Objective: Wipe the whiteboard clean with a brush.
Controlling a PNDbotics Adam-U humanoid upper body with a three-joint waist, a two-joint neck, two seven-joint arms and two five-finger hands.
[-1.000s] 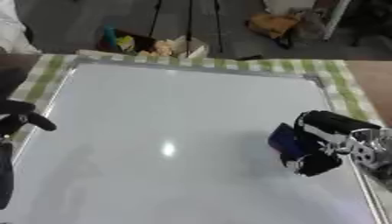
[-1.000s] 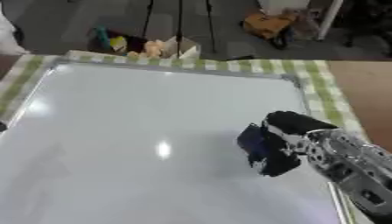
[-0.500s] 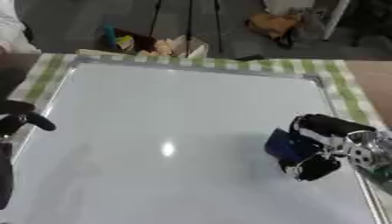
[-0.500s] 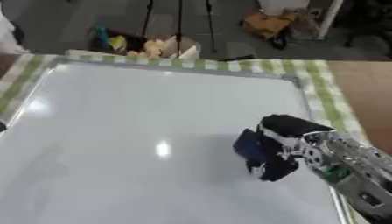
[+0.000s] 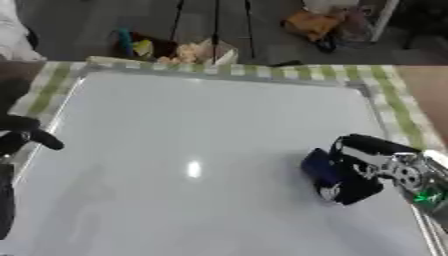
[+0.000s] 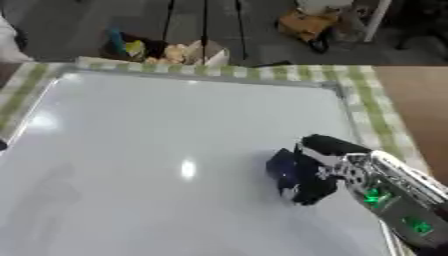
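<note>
Brush (image 5: 320, 167), dark blue, sits flat on the whiteboard (image 5: 192, 130), right of centre and near the right frame. Right hand (image 5: 363, 167) is clamped on it, fingers curled over the top and the thumb side tucked below; the arm comes in from the lower right. Left hand (image 5: 22, 137) shows at the left edge by the board's frame, dark fingers partly cut off, so can't tell if they're spread or curled. Board lies on a green checked cloth (image 5: 398, 100).

No marks visible on the white surface, only a glare spot near the middle, so what's left to wipe can't be judged.

Risks, my read:
- Brush is close to the right frame; a stroke further right would knock it against the metal edge or run it off onto the cloth.
- Fingers cover most of the brush; if it tilts in the grip, knuckles rather than the pad would drag on the board.
- Board may not be fixed down; a hard sideways push could slide it on the cloth, and the left hand doesn't clearly brace it.
</note>
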